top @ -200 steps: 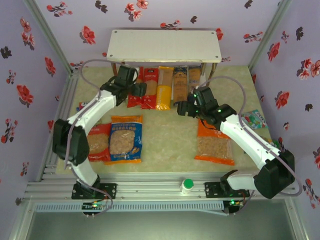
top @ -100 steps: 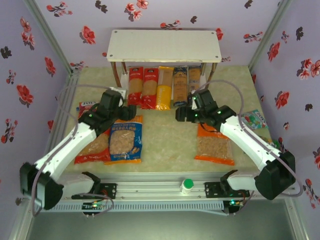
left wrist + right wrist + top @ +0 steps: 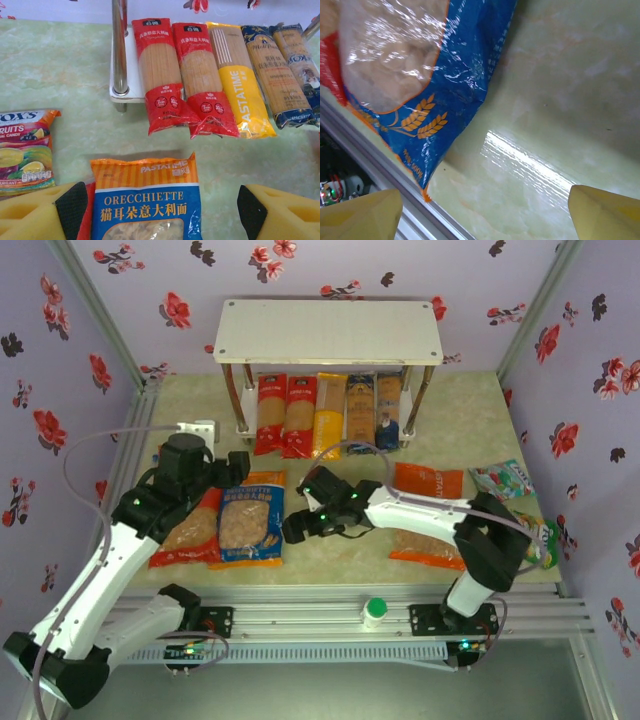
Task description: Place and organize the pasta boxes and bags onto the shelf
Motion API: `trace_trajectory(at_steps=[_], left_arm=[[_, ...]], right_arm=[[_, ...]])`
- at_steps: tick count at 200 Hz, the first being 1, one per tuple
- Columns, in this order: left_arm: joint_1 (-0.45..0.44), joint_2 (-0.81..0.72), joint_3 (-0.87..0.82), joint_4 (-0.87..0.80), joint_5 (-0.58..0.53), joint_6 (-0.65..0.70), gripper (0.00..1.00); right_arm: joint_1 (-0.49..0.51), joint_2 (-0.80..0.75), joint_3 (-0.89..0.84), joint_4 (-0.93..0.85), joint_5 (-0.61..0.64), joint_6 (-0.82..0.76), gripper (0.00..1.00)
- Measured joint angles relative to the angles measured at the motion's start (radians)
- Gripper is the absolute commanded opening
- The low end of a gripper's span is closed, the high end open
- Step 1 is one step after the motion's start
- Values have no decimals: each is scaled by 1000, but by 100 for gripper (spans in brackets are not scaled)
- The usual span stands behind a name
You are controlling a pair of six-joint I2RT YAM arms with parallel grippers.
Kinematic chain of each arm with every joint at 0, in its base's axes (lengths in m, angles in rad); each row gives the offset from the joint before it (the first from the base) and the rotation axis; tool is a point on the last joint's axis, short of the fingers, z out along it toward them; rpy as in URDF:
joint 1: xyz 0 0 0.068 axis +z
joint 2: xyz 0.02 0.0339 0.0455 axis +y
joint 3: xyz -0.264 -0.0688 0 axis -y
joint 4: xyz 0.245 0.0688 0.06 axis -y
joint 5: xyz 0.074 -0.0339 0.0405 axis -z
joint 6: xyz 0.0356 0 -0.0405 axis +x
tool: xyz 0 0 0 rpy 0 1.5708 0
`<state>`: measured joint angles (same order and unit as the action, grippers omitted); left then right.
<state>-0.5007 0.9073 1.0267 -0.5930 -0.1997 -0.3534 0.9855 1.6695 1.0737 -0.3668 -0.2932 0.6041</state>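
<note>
Pasta boxes (image 3: 325, 415): five long packs lie side by side on the shelf's lower board, already stowed.
Bags: blue bag (image 3: 250, 520), red bag (image 3: 187, 540) and orange bag (image 3: 430, 530) lie flat on the counter (image 3: 340, 558), not yet shelved.
Shelf (image 3: 330, 330): top board bare, likely meant for the bags.
Left hand (image 3: 160, 207): spread wide, empty, above the blue bag's far edge.
Right hand (image 3: 297, 528): spread wide, empty, beside the blue bag's near corner, probably lining up a lift.

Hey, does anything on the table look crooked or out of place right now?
The five spaghetti packs stick out past the shelf's lower board, near ends hanging off. The blue bag overlaps the red bag beside it.
</note>
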Motion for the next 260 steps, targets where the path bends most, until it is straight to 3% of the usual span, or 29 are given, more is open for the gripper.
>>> trace_trajectory(at_steps=[40,84,123,157,182,221,260], left_arm=[[8,-32,0,-25,0,-4,83],[13,-37,0,-30,1,-4,83],[27,-37,0,-30,1,-4,83],[34,-37,-9,-30,1,-4,83],[37,-21,-15,-34,1,-4,82],[37,19,-16,-42,0,-4,82],[41,37,-30,-50,1,-4,81]], right_arm=[[35,182,113,49,-23,32,89],[41,277,172,82,-43,61,87],[41,334,224,117,-81,83,70],[40,341,229,140,-108,94,42],[36,339,227,155,-111,98,31],[24,262,169,153,-78,78,0],[-16,149,65,85,-42,69,0]])
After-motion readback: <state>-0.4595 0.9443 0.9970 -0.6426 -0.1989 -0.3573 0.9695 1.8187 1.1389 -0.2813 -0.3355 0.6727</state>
